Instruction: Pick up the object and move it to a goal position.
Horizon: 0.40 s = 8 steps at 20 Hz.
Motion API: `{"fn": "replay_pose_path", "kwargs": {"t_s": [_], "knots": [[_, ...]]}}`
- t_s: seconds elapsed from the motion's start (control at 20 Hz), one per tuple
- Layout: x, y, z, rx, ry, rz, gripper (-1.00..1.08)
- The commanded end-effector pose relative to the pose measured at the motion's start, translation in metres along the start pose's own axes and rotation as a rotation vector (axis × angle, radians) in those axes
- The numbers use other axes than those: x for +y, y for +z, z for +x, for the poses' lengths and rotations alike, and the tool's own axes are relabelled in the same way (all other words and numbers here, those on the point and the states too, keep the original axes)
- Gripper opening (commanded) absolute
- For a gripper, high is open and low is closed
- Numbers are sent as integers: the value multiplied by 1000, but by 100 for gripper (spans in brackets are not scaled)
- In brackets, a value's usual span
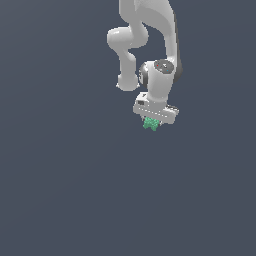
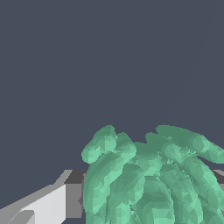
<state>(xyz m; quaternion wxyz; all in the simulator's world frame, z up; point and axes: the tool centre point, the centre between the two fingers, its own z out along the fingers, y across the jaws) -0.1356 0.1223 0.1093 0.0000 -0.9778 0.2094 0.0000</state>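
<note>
One white arm (image 1: pixel 150 35) reaches down against a plain dark grey background. At its end, the gripper (image 1: pixel 151 121) has its jaws spread wide around the mint-green lumpy object (image 1: pixel 150 124), which pokes out just beneath it. In the wrist view, that object (image 2: pixel 153 179) fills the near corner beside a grey finger (image 2: pixel 48 203).

Glossy white rounded arm (image 1: pixel 150 35) — dark joint seams — boxy white pincer (image 1: pixel 152 121).
</note>
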Motion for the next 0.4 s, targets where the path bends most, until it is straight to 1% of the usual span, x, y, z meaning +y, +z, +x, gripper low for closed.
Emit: {"fn": "replay_pose_path", "kwargs": {"t_s": [0.0,0.35], "knots": [[-1,-3,-8,0,1,0,-100],[-2,-4,-12,0,1,0,-100]]}}
